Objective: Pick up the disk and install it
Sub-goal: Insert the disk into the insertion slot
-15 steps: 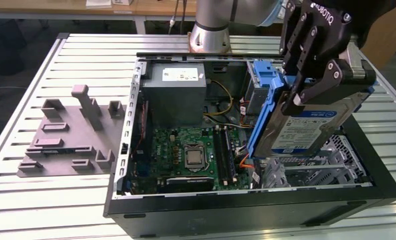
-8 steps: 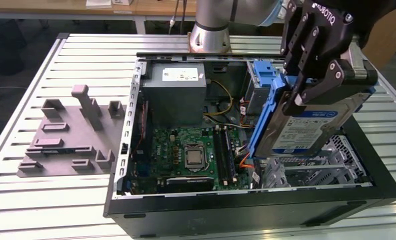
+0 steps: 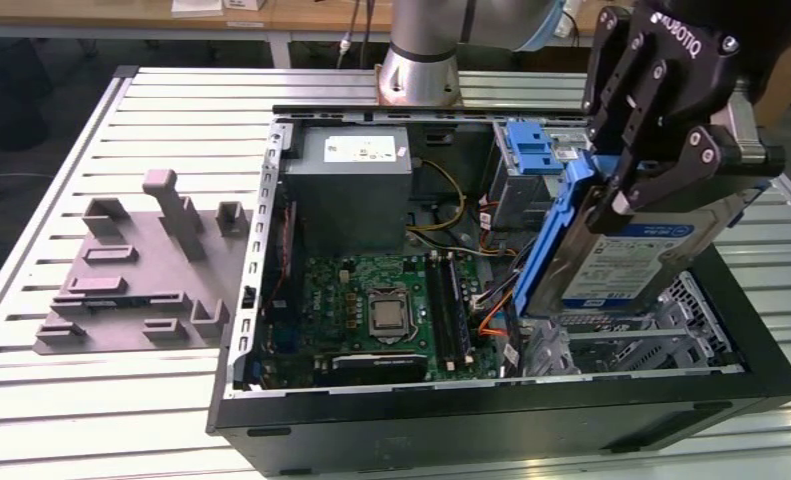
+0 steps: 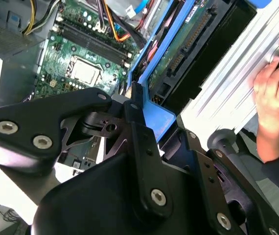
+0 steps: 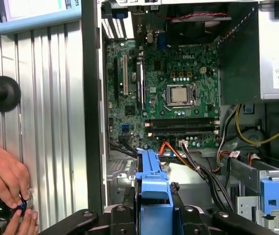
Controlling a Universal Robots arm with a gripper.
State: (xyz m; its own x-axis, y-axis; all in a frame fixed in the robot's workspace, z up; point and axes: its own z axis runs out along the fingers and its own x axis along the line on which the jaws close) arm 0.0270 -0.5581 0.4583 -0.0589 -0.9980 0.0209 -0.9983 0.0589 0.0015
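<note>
My gripper [image 3: 639,203] is shut on the disk [image 3: 631,262], a silver drive with a white-and-blue label in a blue carrier [image 3: 550,250]. The disk hangs tilted, its lower end dipping into the open computer case [image 3: 502,412] over the metal drive cage [image 3: 649,342] at the exterior view's right. In the second wrist view the fingers [image 4: 138,128] clamp the blue carrier [image 4: 155,111], and the disk's green underside [image 4: 178,49] shows past them. The first wrist view has the carrier's edge [image 5: 151,183] standing between the fingers [image 5: 125,208], above the motherboard [image 5: 174,93].
Inside the case lie the motherboard [image 3: 382,300], a grey power-supply box [image 3: 352,190], cables [image 3: 482,300] and a blue latch [image 3: 529,145]. A grey fixture plate [image 3: 142,270] sits on the slatted table at the exterior view's left. A person's hand [image 5: 5,181] rests on a black knob beside the case.
</note>
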